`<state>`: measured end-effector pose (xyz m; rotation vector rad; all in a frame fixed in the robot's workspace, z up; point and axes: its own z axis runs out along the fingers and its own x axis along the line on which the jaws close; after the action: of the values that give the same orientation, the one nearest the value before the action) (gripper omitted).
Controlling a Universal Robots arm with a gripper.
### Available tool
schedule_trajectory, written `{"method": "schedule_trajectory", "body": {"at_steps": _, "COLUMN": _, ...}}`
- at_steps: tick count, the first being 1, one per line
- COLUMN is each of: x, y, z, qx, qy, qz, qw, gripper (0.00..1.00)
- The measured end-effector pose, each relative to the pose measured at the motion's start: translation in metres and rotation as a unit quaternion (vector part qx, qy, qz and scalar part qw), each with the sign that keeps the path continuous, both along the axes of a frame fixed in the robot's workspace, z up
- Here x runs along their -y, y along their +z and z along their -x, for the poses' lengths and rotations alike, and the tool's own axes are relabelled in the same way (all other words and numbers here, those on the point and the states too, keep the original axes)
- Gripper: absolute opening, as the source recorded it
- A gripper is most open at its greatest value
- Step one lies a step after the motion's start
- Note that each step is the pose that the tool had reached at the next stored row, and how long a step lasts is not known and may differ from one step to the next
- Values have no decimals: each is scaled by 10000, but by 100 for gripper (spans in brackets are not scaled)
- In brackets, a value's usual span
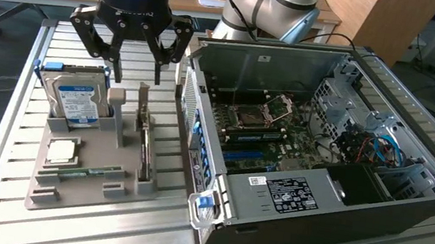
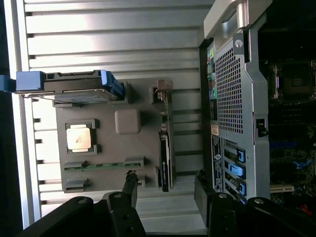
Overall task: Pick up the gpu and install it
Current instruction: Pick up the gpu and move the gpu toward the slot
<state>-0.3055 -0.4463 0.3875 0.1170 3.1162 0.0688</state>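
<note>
Gripper (image 1: 135,74): two black fingers spread wide, nothing held, hanging above the rear of the tray (image 1: 72,201). Gpu (image 1: 146,141): stands on edge in its tray slot, below the jaws and apart from them, with its bracket end the nearer to the fingertips; it is not lifted and not installed. Drive (image 1: 77,100): upright in its cradle, just to one side of the jaws. Case (image 1: 300,196): lid off, its wall close on the other side of the jaws. CPU (image 1: 62,151) and RAM (image 1: 80,172): the CPU lying flat on the tray, the RAM on edge in its holders, farther from the jaws than the gpu. Hazards, as I judge them: the card is thin and crowded, so wide fingers coming down off-line could strike the drive, the tray post beside the card or the case wall. A skewed pinch could bind the card in its slot and drag the loose-looking tray up with it. A grip on the bare board could also slip or stress it. View notes: the exterior view gives me the height gap between fingertips and card, and the open board (image 1: 258,134) inside the case. The wrist view gives me the card's narrow top edge running lengthwise toward the gap between the fingers (image 2: 129,190), and the case's perforated rear panel.
</note>
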Motion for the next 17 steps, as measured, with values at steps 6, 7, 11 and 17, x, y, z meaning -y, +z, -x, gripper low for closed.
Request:
{"method": "schedule_trajectory", "body": {"at_steps": 6, "x": 0, "y": -58, "z": 0, "qx": 0, "qy": 0, "qz": 1, "qw": 10000, "gripper": 59}}
{"method": "schedule_trajectory", "body": {"at_steps": 7, "x": 0, "y": -77, "z": 0, "qx": 0, "qy": 0, "qz": 0, "qw": 10000, "gripper": 59}}
{"method": "schedule_trajectory", "body": {"at_steps": 11, "x": 0, "y": -149, "z": 0, "qx": 0, "qy": 0, "qz": 1, "qw": 10000, "gripper": 59}}
{"method": "schedule_trajectory", "body": {"at_steps": 17, "x": 0, "y": -159, "z": 0, "qx": 0, "qy": 0, "qz": 2, "qw": 10000, "gripper": 59}}
